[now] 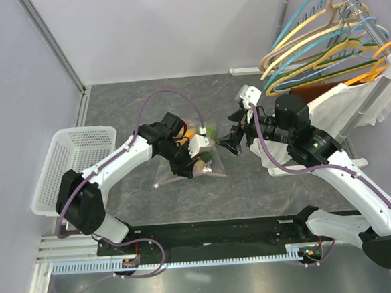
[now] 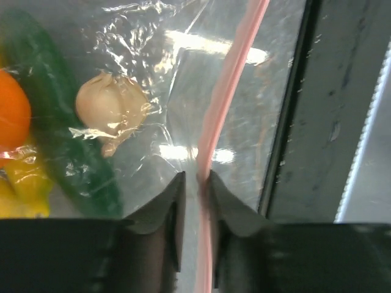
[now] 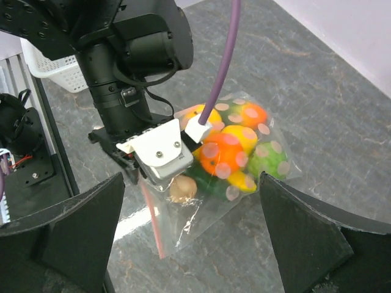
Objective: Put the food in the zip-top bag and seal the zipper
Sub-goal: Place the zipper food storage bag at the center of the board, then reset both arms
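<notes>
- Top view: bright, even overhead light, with only soft shadows on the grey worktop (image 1: pixel 252 193).
- Left wrist view: white glare streaks across the clear bag (image 2: pixel 153 73); focus slightly soft.
- Right wrist view: the right end effector (image 3: pixel 192 183) looms dark and blurred.

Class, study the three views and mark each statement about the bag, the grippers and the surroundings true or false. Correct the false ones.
1. The food lies inside the zip-top bag. True.
2. The left gripper pinches the pink zipper. True.
3. The right gripper grips a corner of the bag. False: it is open and apart from the bag.
4. In the top view, the white mesh basket stands to the right of the bag. False: it stands to the bag's left.
5. A row of clothes hangers hangs at the far right. True.
</notes>
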You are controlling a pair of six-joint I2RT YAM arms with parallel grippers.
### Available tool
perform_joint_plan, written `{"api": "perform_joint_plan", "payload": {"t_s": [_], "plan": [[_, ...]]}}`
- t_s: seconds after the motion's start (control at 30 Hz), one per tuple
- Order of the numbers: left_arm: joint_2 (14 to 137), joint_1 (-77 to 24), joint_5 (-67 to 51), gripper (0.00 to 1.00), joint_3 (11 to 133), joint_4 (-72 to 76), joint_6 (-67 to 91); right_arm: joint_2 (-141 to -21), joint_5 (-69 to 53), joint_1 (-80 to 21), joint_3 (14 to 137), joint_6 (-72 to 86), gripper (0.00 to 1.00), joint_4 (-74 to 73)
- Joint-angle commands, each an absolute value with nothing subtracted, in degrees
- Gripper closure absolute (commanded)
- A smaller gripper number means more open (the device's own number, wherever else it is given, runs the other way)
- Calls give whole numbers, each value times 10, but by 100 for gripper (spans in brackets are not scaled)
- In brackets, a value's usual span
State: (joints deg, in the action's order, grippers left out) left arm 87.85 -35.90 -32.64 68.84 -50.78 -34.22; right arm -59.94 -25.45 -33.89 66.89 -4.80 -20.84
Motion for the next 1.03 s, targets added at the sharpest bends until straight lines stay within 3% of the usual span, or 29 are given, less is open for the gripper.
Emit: {"api": "perform_joint_plan", "payload": {"t_s": [0.0, 0.03, 0.13, 0.2, 0.47, 0.63, 1.0], "plan": [[848, -364, -367, 57, 676, -461, -238, -577, -249, -338, 667, -13, 2, -217], [840, -362, -367, 54, 689, -465, -233, -571, -251, -338, 671, -11, 2, -221], [815, -349, -362, 16, 732, -475, -219, -563, -251, -338, 685, -9, 2, -247], [784, -324, -359, 1, 761, -484, -192, -556, -248, -338, 689, -7, 2, -260], [713, -175, -363, 0, 901, -547, -126, -516, -260, -330, 693, -8, 2, -283], [646, -169, -272, 0, 866, -567, -138, -495, -285, -327, 690, -30, 2, -303], [584, -128, -233, 0, 828, -535, -136, -475, -281, -321, 693, -49, 2, -318]]}}
